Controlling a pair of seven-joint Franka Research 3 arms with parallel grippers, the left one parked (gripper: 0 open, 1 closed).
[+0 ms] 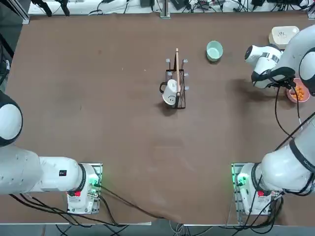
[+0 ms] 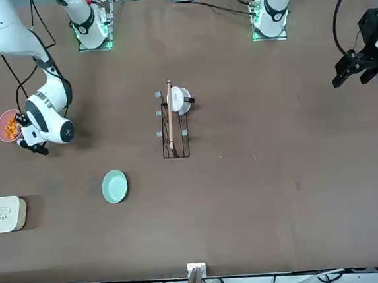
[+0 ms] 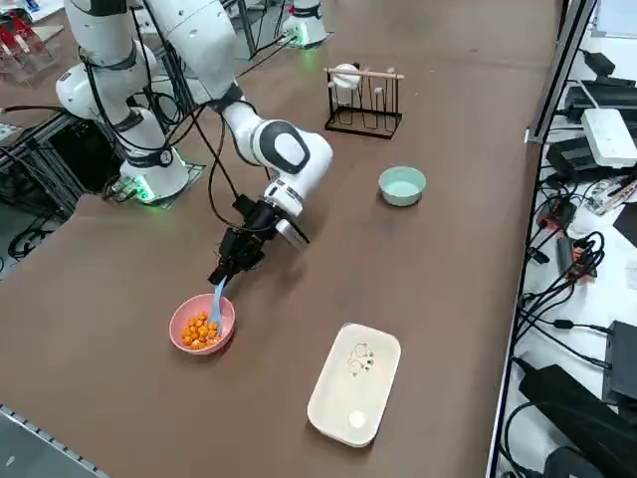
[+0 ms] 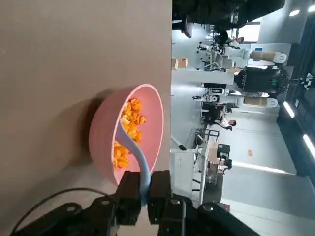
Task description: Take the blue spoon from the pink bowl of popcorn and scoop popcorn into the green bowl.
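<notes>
Right side view: cream box (image 3: 354, 384) beside the pink bowl (image 3: 202, 325).

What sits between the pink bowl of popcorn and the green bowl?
In the top view, the working right arm's wrist reaches across between the pink bowl and the green bowl, above bare table.

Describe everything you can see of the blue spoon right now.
The blue spoon is light blue, smooth and plastic-looking, with a slim handle that curves toward its lower end. The right end effector is shut on the handle's upper part. The spoon slants down over the rim into the pink bowl, its far end among the orange popcorn, so the scoop's shape is hidden.
</notes>
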